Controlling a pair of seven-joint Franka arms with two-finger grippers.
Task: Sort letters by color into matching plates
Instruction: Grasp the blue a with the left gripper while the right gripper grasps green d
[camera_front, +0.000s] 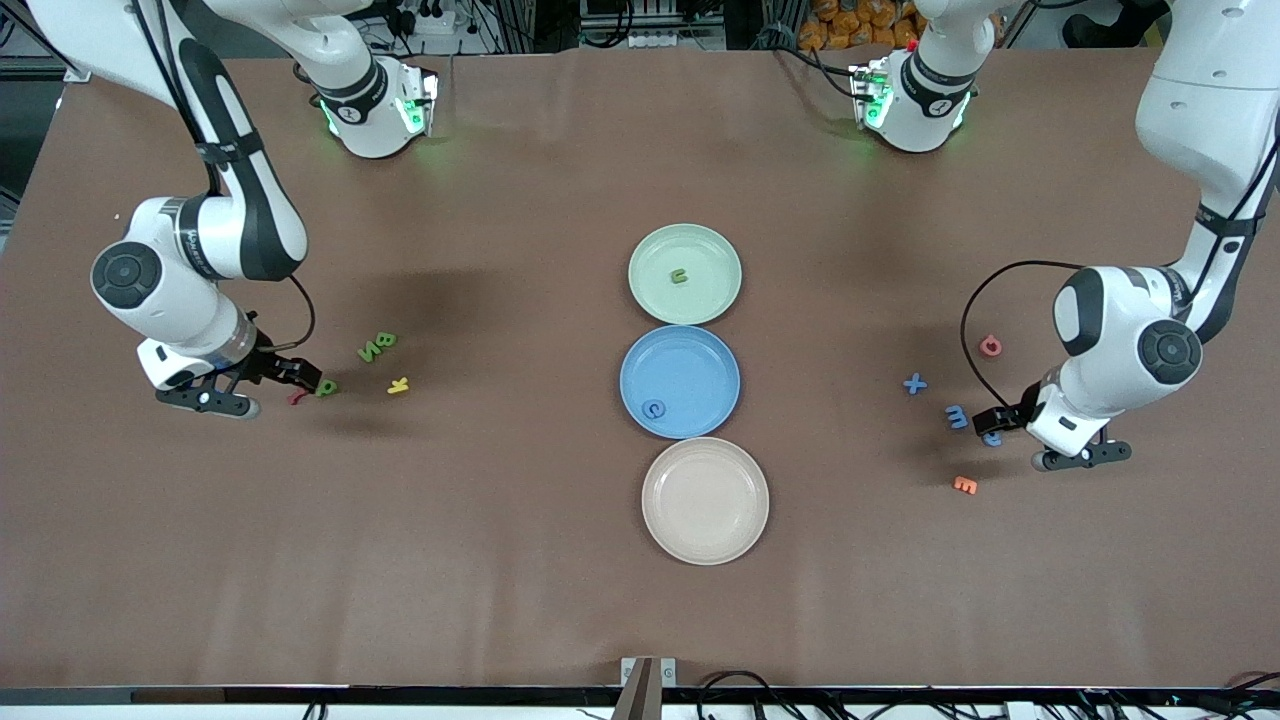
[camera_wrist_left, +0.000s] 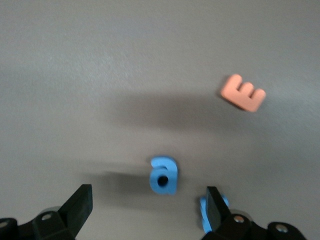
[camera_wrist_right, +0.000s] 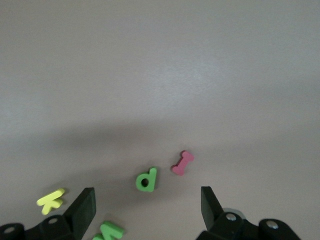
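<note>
From the front view, three plates sit in a row down the middle of the worktop (camera_front: 500, 560): the mint green plate (camera_front: 710, 255) farthest from the camera, the blue plate (camera_front: 700, 365) touching it, and the beige plate (camera_front: 705, 500) nearest. One green letter (camera_front: 680, 276) lies in the green plate and one blue letter (camera_front: 653, 408) in the blue plate.

Toward the right arm's end I count four loose letters: a green B (camera_front: 386, 340) and green N (camera_front: 369, 351) side by side, a yellow K (camera_front: 398, 385), and a green p (camera_front: 327, 387) just beside the right gripper (camera_front: 300, 385), plus a small red piece (camera_front: 296, 398) partly hidden under it.

Toward the left arm's end there are five: a red D (camera_front: 990, 346), a blue X (camera_front: 914, 383), a blue m (camera_front: 957, 417), an orange E (camera_front: 965, 485) and a blue a (camera_front: 992, 438) at the left gripper (camera_front: 1000, 420).

In the left wrist view, the left gripper (camera_wrist_left: 150, 205) hangs low over the worktop with its fingers (camera_wrist_left: 80, 202) wide apart, holding nothing; the blue a (camera_wrist_left: 163, 175) lies between them, untouched. Another blue letter (camera_wrist_left: 204, 212), probably the m, peeks out by one finger. The orange E (camera_wrist_left: 243, 92) lies well apart.

In the right wrist view, the right gripper (camera_wrist_right: 147, 205) also stands spread wide and empty over the worktop. The green p (camera_wrist_right: 146, 179) lies between its fingers (camera_wrist_right: 85, 205), with a pink bone-shaped piece (camera_wrist_right: 182, 163) just beside it. The yellow K (camera_wrist_right: 50, 200) and a green letter (camera_wrist_right: 111, 232) lie near one finger.
</note>
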